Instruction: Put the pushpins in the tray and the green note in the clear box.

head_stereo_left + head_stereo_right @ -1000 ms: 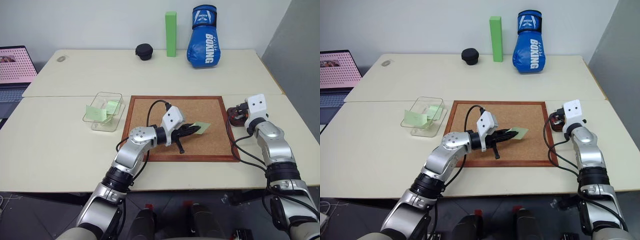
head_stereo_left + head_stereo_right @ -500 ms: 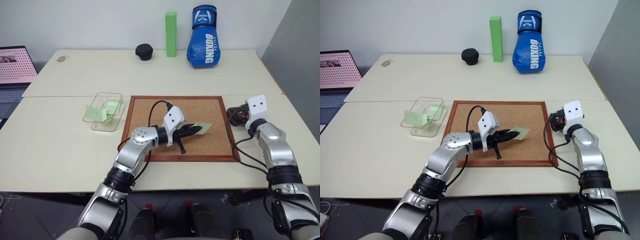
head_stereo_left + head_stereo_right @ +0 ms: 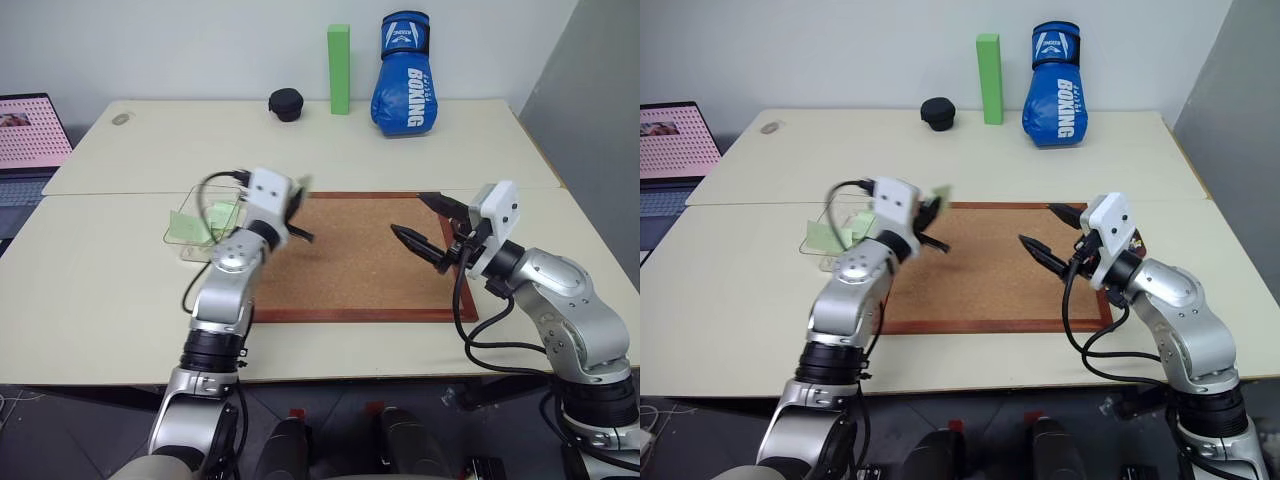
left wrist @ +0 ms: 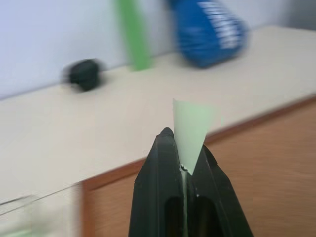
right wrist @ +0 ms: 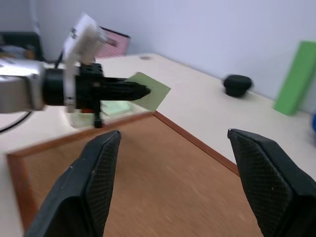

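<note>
Lifted off the corkboard (image 3: pixel 360 255) since the earlier frame, the green note (image 4: pixel 190 126) now rides pinched in the left gripper (image 4: pixel 181 148), near the clear box (image 3: pixel 190 232), which already holds green paper. Right gripper (image 3: pixel 428 222) has swung in over the board, fingers spread, empty. Step in hand looks like carrying the note; next it needs positioning above the box, then release.

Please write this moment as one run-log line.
left hand: shut on green note | right hand: open, nothing held, above corkboard | clear box: awaiting note
</note>
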